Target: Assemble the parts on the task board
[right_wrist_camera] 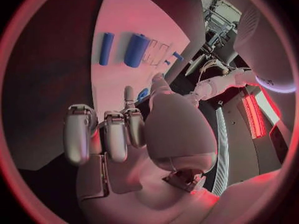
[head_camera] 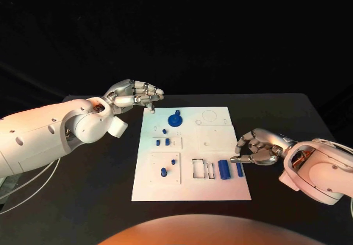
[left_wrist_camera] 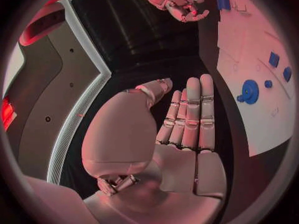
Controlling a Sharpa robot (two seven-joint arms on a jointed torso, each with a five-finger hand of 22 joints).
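Two hands flank the board [head_camera: 191, 153], a white plate lying flat mid-table [head_camera: 294, 107]. Left hand [head_camera: 136, 95] hovers off the board's far left corner, holding nothing; head view shows its fingers stretched out to the right, while its wrist view shows the fingers [left_wrist_camera: 190, 117] straight and laid side by side. Right hand [head_camera: 257, 148] sits at the board's right edge, just beside the two cylinders, fingers curled in; nothing is seen in its grip.

Parts, all blue:
- Disc [head_camera: 175, 120] with a small knob at its far edge, in the board's far left quarter. In the left wrist view it appears as a round gear-like piece [left_wrist_camera: 249, 91].
- Two small blocks [head_camera: 163, 142] side by side in a framed patch, left of middle.
- Two small pegs [head_camera: 168, 167] in the near left square patch.
- Thick cylinder [head_camera: 225, 169] and thin rod [head_camera: 240, 170] lying parallel near the right edge, next to an outlined rectangular slot [head_camera: 199, 169]. The right wrist view has both lying flat on the plate: cylinder [right_wrist_camera: 135, 50], rod [right_wrist_camera: 106, 48].

Cables [head_camera: 22, 189] trail under the left arm.
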